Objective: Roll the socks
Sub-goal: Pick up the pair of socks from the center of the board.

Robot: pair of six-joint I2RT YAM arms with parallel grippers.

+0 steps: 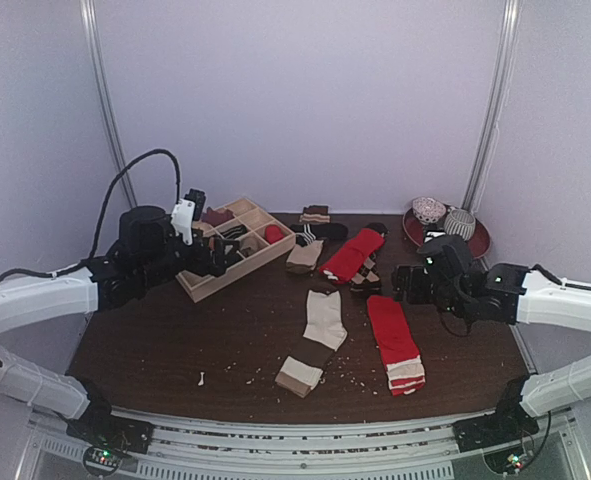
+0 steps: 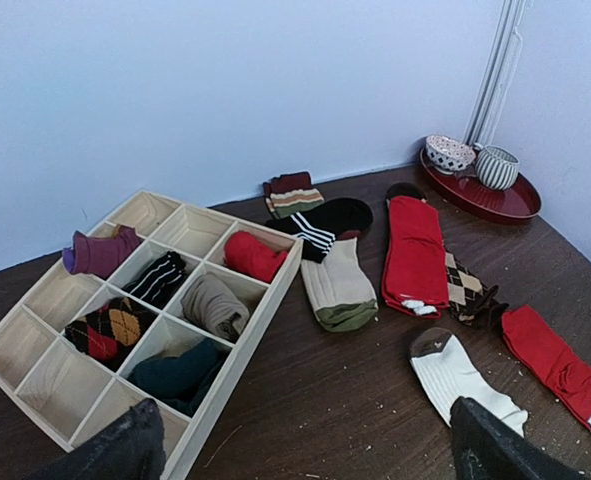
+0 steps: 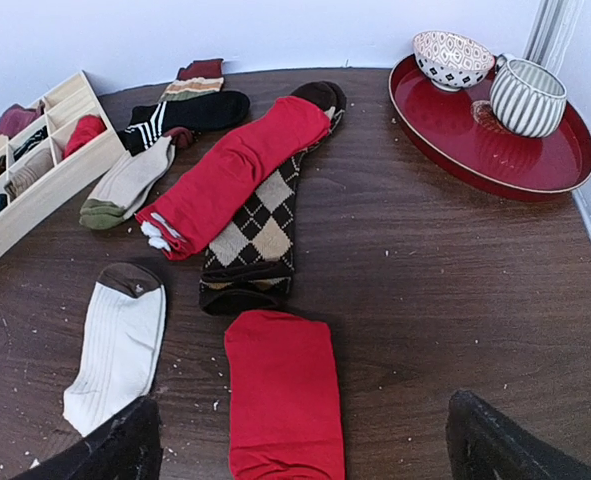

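Your two task socks lie flat at the front middle of the tabletop (image 1: pixel 175 340), side by side but apart. The cream sock (image 1: pixel 315 340) sits on the left, its brown band low down and its tan end toward the near edge. The red sock (image 1: pixel 395 345) sits on the right, its white-striped end also toward the near edge. Neither one is rolled yet. Your left pincer (image 2: pixel 305 430) is spread wide with nothing in it. It hangs at the near side of the wooden divider box (image 1: pixel 237 245), well away from both socks. Your right pincer (image 3: pixel 303 420) is also spread wide and carries nothing. In its wrist view, the plain end of the red sock lies between its two fingers, with the cream sock off to the left. From these views you cannot tell whether the fingers touch the fabric. Farther back, a plain red sock (image 1: pixel 355 255) lies across an argyle sock (image 3: pixel 260 240), and a red tray (image 1: pixel 475 240) sits in the far right corner.
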